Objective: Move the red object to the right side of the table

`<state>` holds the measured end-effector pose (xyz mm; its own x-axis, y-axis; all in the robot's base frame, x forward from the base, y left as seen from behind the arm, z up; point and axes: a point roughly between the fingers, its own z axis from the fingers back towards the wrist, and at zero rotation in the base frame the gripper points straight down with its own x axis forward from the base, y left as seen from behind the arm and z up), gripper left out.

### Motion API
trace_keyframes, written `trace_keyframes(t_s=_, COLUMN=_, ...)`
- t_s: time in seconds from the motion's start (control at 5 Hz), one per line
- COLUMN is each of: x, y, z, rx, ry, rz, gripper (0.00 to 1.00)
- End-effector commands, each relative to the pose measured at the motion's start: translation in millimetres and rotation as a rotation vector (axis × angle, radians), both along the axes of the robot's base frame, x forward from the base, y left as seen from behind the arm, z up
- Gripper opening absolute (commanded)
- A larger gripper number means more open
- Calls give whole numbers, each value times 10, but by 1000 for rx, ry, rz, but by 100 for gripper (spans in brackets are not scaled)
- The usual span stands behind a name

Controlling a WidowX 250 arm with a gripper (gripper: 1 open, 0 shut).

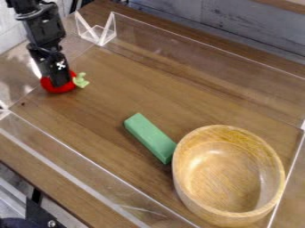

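Red toy (59, 86) partly hidden behind end effector (52, 65); arm (38, 12) cut off by top edge.

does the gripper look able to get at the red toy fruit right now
Probably yes: the gripper is right at the red toy fruit, with the green block and wooden bowl well clear of it.

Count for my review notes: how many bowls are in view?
1. The round light wooden bowl sits near the table's edge, beside the green block. No other bowl shows.
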<state>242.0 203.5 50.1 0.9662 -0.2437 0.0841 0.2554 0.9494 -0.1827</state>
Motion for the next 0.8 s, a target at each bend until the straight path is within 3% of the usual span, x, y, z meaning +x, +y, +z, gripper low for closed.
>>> trace_keyframes(t_s=0.0, x=67, y=136, z=92, rx=-37, ry=-19, rz=-9, gripper=100)
trace_keyframes(t_s=0.2, x=120, y=137, z=65, rx=-116, ry=8, rz=-1, gripper=100)
trace_keyframes(t_s=0.6, x=207, y=67, z=-41, rx=-222, ry=48, rz=-30, gripper=100)
